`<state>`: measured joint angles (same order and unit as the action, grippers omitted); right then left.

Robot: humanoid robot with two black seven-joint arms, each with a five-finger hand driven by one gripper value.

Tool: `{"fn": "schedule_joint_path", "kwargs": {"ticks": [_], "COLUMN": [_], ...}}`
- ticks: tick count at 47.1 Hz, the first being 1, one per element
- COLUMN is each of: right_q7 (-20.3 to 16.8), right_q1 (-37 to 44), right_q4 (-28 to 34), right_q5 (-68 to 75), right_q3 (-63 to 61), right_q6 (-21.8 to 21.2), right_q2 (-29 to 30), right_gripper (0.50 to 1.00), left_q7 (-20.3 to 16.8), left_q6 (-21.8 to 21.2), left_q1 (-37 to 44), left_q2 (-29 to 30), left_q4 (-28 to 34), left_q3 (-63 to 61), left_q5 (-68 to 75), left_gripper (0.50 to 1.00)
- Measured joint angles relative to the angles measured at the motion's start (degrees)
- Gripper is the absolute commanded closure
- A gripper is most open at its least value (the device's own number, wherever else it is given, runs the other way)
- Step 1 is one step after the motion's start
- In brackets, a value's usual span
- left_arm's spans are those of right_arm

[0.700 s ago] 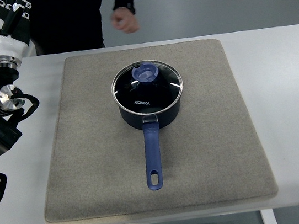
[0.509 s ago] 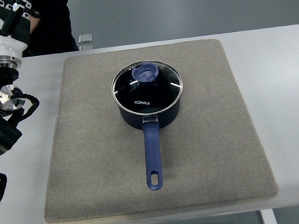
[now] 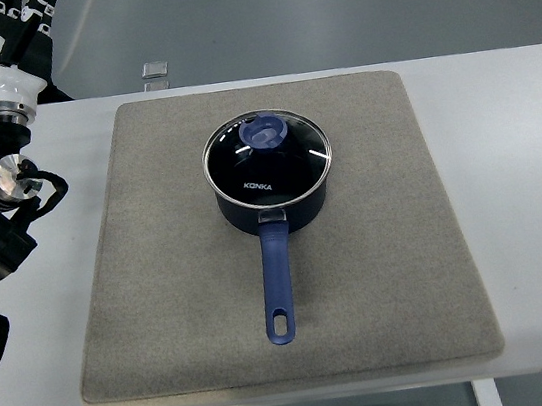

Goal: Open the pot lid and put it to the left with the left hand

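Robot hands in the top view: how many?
1. The left hand is at the top-left corner, beyond the table's far edge, partly cropped. The right hand is out of frame.

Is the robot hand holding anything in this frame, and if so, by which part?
Nothing is held. The left robot hand is raised at the table's far left corner, well apart from the pot; the lid sits on the pot, its knob untouched.

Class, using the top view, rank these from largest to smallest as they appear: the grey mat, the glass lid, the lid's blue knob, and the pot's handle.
1. Grey mat
2. Glass lid
3. Pot handle
4. Blue knob

The knob sits on the lid, and it looks clearly smallest.
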<state>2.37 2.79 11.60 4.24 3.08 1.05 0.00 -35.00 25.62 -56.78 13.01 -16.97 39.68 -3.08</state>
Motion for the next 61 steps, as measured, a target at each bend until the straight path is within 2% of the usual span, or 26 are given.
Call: {"fn": "schedule_joint_path", "kwargs": {"ticks": [33, 45, 61], "right_q7": [0.0, 0.0, 0.0], "right_q1": [0.02, 0.0, 0.01], "right_q4": [0.0, 0.0, 0.0], "right_q5": [0.0, 0.0, 0.0], "right_q3": [0.0, 0.0, 0.0], "right_q6": [0.0, 0.0, 0.0], "right_q2": [0.0, 0.0, 0.0], "right_gripper": [0.585, 0.585, 0.585], "left_q7": [0.0, 0.0, 0.01], "left_q6": [0.26, 1.0, 4.26], "left_q1": [-1.24, -5.04, -12.21], "left_q2": [0.4, 0.76, 3.42], "left_q4": [-0.26, -0.18, 0.28], "left_q3": [-1.16, -13.01, -26.76], "left_q5": [1.2, 2.37, 5.98], "left_gripper": [0.51, 0.51, 0.512]}}
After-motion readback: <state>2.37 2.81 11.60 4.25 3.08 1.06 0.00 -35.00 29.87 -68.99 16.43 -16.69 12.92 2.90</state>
